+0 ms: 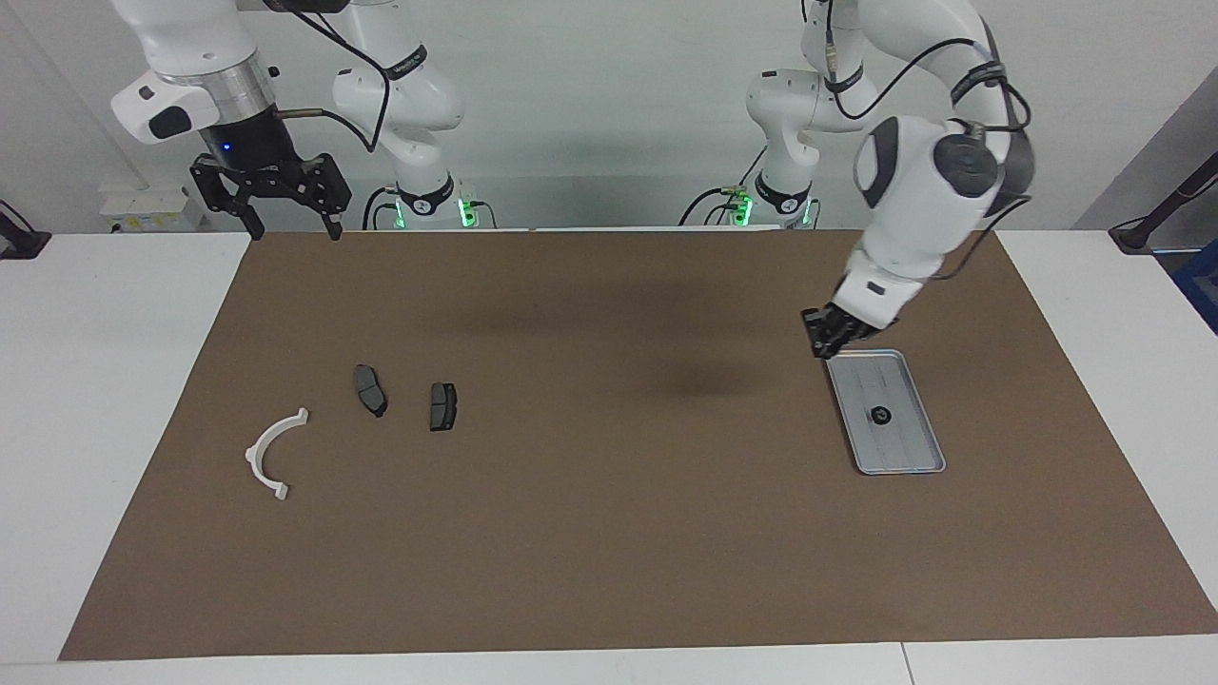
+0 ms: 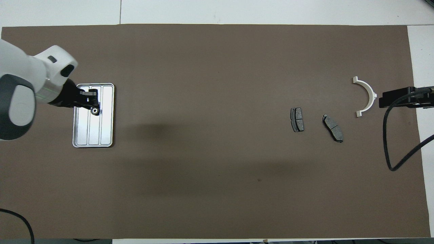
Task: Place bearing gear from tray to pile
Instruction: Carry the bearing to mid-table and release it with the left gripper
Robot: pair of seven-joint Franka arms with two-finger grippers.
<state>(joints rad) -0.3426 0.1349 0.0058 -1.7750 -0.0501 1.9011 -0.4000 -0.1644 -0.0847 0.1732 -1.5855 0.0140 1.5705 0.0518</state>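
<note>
My left pincer [image 1: 826, 338] hangs closed on a small part over the tray's [image 1: 909, 447] end nearer me, carrying it, I judge, from the tray, where a round piece still lies, to the pile [image 1: 371, 390] at my waiting, wide-open right pincer's [image 1: 295, 224] end.

one camera sits high across the table, facing the two robots, whose bases stand at twelve o'clock in its picture. the other hangs high over the robots' own end, looking forward and steeply down, so the arms enter from six o'clock. both stand well off and take in the whole brown mat [image 1: 609, 457], half a turn apart: the tray [image 1: 913, 447] lies near three o'clock in the first and near nine in the second.
</note>
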